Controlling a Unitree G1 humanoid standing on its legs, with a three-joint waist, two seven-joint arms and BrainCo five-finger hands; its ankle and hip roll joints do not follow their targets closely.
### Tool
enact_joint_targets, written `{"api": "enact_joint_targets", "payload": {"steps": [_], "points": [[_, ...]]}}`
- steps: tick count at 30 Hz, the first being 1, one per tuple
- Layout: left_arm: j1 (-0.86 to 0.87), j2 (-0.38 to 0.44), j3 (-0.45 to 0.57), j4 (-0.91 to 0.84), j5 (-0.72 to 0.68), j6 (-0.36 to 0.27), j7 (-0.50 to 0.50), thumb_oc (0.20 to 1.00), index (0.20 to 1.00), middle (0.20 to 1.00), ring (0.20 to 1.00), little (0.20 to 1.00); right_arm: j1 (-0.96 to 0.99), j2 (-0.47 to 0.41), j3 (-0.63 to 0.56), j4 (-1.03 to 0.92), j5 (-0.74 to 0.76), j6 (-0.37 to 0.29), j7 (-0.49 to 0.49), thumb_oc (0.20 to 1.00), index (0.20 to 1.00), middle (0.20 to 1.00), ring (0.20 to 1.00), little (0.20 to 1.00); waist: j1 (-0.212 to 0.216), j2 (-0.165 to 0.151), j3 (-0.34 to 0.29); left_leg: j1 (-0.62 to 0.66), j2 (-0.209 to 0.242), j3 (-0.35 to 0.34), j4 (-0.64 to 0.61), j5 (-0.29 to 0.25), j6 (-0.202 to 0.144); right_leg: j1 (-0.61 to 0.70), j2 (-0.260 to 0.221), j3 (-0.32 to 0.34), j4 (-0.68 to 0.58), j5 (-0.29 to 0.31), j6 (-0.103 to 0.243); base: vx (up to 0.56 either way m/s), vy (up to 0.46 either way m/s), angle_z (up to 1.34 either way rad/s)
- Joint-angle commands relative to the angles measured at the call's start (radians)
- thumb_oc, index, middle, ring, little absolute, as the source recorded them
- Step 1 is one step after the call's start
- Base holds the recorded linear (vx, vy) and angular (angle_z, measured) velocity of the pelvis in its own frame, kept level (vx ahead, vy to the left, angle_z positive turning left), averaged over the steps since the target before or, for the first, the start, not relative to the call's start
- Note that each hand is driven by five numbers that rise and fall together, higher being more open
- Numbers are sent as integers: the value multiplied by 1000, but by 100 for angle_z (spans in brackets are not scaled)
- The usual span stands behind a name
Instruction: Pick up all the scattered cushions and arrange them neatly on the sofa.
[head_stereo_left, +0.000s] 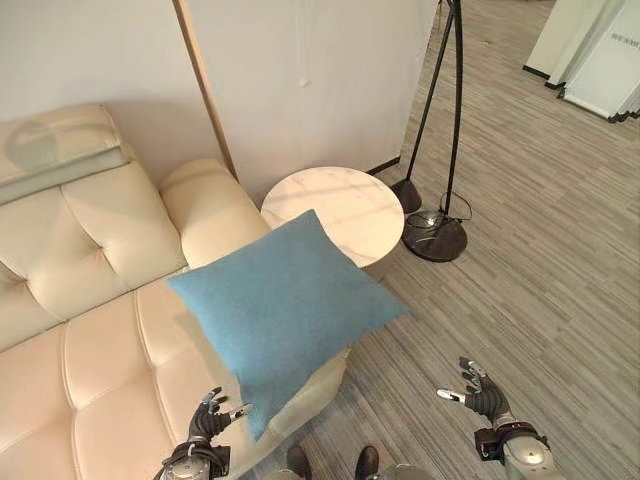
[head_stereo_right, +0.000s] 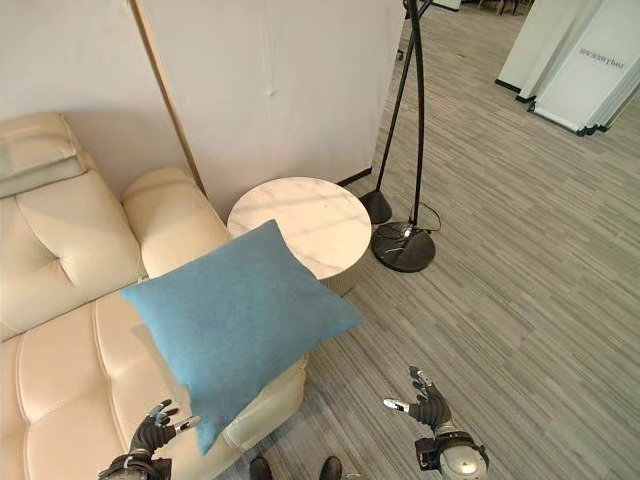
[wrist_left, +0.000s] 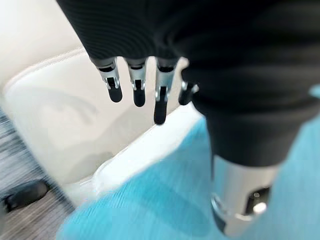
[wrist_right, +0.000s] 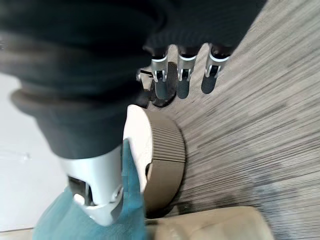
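The blue cushion (head_stereo_left: 285, 305) lies on the sofa (head_stereo_left: 90, 350) arm corner, overhanging; soft and light, it is best taken at an edge, while the left hand (head_stereo_left: 208, 420) and right hand (head_stereo_left: 478, 393) hover released, holding nothing.

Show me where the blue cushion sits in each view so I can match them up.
Left eye view: blue cushion at centre, on the sofa's seat edge.
Right eye view: left of centre.
Left wrist view: blue surface past the left hand.
Right wrist view: a blue strip.
Shared landmark: round table, just behind the cushion.
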Motion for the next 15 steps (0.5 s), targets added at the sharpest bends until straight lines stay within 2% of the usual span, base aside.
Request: {"api": "enact_joint_targets", "payload": {"steps": [1, 4, 5, 7, 10, 12, 15], "points": [[-2, 52, 22, -69, -24, -47, 15, 1000, 1000, 1000, 1000, 1000, -38, 11, -26, -37, -7, -42, 0, 1000, 1000, 1000, 1000, 1000, 14, -24, 19, -25, 11, -35, 92, -54, -64, 153, -10, 109, -187, 106, 64, 112, -16, 74], [4, 63, 18, -86, -20, -51, 11, 1000, 1000, 1000, 1000, 1000, -42, 0, -34, -28, -13, -41, -11, 1000, 1000, 1000, 1000, 1000, 4, -21, 21, -6, 4, -80, 79, -58, -66, 121, 11, 150, -276, 100, 62, 179, -85, 45], [-1, 68, 20, -92, -18, -51, 13, 1000, 1000, 1000, 1000, 1000, -46, -16, -49, -35, -28, -43, -27, 1000, 1000, 1000, 1000, 1000, -7, -29, 28, 7, -5, -113, 79, -62, -72, 88, 21, 197, -362, 127, 73, 208, -152, 54], [-10, 77, 21, -91, -14, -56, 15, 1000, 1000, 1000, 1000, 1000, -47, -44, -70, -60, -51, -44, -39, 1000, 1000, 1000, 1000, 1000, -12, -42, 30, 11, -8, -145, 90, -70, -82, 108, 20, 216, -425, 126, 83, 138, -126, 55], [0, 90, 24, -114, 2, -49, -2, 1000, 1000, 1000, 1000, 1000, -42, -70, -94, -98, -59, -45, -35, 1000, 1000, 1000, 1000, 1000, -1, -59, 23, 12, -6, -158, 94, -81, -87, 139, 14, 206, -454, 126, 76, 40, -150, 74], [-14, 106, 19, -101, 16, -47, -8, 1000, 1000, 1000, 1000, 1000, -80, -118, -93, -112, -57, -46, -28, 1000, 1000, 1000, 1000, 1000, 12, -69, 8, 5, 9, -169, 80, -64, -111, 164, 22, 188, -499, 135, 66, 46, -231, 40], [-25, 113, 9, -105, 13, -45, -14, 1000, 1000, 1000, 1000, 1000, -112, -150, -71, -111, -43, -43, -11, 1000, 1000, 1000, 1000, 1000, 20, -72, -2, 4, 20, -183, 60, -52, -124, 190, 27, 157, -534, 132, 61, 66, -169, 16]]}}
